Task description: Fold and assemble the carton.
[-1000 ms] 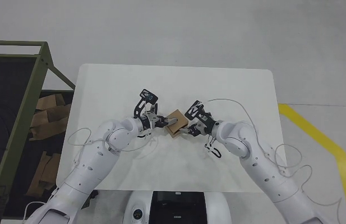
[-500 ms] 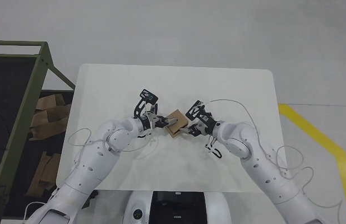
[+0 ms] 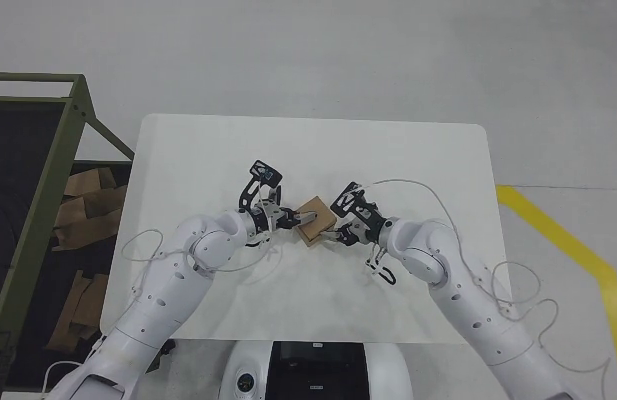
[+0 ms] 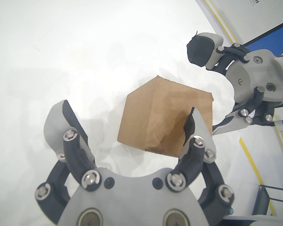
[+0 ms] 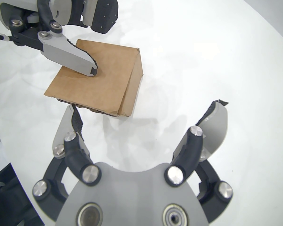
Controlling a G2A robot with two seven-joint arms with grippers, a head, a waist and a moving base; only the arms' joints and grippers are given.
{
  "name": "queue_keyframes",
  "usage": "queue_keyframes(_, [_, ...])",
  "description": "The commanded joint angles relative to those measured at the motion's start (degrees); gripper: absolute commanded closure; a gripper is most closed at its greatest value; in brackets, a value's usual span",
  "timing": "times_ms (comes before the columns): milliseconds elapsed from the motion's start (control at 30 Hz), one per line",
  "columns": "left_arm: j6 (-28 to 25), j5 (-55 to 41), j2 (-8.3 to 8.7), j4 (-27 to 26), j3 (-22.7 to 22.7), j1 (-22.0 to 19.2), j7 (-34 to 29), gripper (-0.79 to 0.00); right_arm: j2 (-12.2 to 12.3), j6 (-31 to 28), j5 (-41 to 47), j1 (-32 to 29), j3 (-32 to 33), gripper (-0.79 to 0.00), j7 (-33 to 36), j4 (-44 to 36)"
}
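brown cardboard carton (image 3: pixel 315 220) on white worktop (image 3: pixel 418 160)
left gripper (image 4: pixel 129 109) wide, pressing its top; right gripper (image 5: pixel 146 106) wide, just beside it

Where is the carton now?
Top view: the carton lies near the middle of the table, between the left gripper and the right gripper.

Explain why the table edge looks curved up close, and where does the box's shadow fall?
Left wrist view: a wide lens bows the table edge; the carton casts a soft grey shadow beside it. Right wrist view: same bowing, a faint shadow along the carton's foot. Top view: table edges straight, light even.
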Motion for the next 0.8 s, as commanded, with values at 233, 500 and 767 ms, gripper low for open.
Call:
queue_keyframes(233, [0.1,0.0,-0.04,-0.1,0.0,0.2,0.2,-0.785,-0.2,-0.1,0.0,0.2,-0.3,-0.785,0.0,0.4])
queue_keyframes(500, [0.1,0.2,-0.06,-0.2,0.0,0.3,0.2,-0.785,-0.4,0.9,-0.2,0.3,-0.4,-0.785,-1.0,0.8])
queue_keyframes(767, [0.1,0.2,-0.08,-0.3,-0.1,0.5,0.3,-0.785,-0.4,1.1,-0.4,0.0,-0.2,-0.785,-1.6,0.6])
